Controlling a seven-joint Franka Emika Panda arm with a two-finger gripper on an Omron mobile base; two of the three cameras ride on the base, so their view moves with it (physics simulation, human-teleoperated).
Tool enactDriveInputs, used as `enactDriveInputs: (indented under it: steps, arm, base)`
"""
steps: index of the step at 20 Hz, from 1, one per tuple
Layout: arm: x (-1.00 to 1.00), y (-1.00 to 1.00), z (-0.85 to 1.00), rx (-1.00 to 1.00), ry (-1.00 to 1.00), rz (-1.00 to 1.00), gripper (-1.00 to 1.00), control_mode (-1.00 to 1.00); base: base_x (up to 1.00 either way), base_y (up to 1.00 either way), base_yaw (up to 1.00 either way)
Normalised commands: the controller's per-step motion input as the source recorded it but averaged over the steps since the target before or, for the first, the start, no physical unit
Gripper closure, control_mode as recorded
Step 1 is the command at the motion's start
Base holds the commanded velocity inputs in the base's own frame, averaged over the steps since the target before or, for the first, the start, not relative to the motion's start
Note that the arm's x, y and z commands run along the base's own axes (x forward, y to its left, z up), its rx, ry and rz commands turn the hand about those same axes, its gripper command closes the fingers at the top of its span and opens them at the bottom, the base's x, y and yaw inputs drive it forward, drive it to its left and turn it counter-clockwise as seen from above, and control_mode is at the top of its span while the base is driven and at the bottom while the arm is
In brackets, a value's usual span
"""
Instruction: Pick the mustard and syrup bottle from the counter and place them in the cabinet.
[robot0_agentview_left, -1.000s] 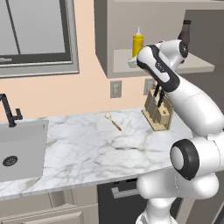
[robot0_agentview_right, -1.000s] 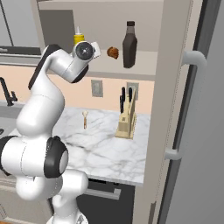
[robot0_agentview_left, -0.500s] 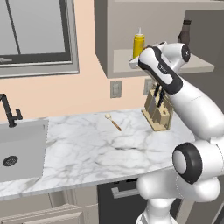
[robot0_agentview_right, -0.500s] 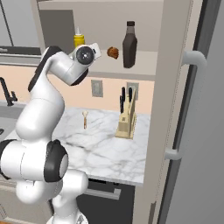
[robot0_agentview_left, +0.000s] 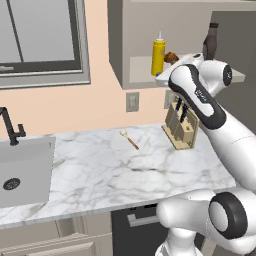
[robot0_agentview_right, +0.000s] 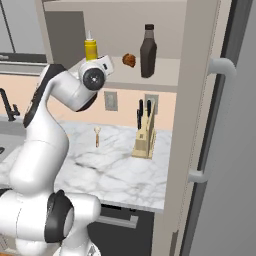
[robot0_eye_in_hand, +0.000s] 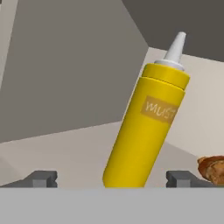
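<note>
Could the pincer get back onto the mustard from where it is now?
Probably yes: the pincer is open, the mustard stands on the cabinet shelf just ahead between its tips, nothing between.

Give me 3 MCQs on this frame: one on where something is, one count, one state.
1. Where does the mustard stand?
A. on the counter
B. on the cabinet shelf
C. in the sink

2. How many bottles stand in the cabinet?
A. one
B. two
C. three

3. How is the gripper at the mustard?
A. open, fingertips apart on either side of the bottle
B. shut on the bottle
C. shut on the croissant

Answers:
1 B: both base views show it upright on the shelf, above the counter.
2 B: the mustard and the syrup bottle, with a croissant between them.
3 A: the hand view shows a gap between each fingertip and the bottle.
</note>
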Motion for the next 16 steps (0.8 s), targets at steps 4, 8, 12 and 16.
enactDriveInputs:
  steps: [4, 8, 12, 16]
  arm:
    - [-0.72, 0.0, 0.01, 0.04, -0.1, 0.0, -1.0, -1.0]
    - [-0.75, 0.0, 0.0, 0.04, -0.03, 0.0, -1.0, -1.0]
    - [-0.74, 0.0, -0.12, 0.0, 0.0, 0.0, -1.0, -1.0]
    - [-0.59, 0.0, -0.35, 0.0, 0.07, 0.0, -1.0, -1.0]
  base:
    - [0.0, 0.0, 0.0]
    - [0.0, 0.0, 0.0]
    - [0.0, 0.0, 0.0]
    - [0.0, 0.0, 0.0]
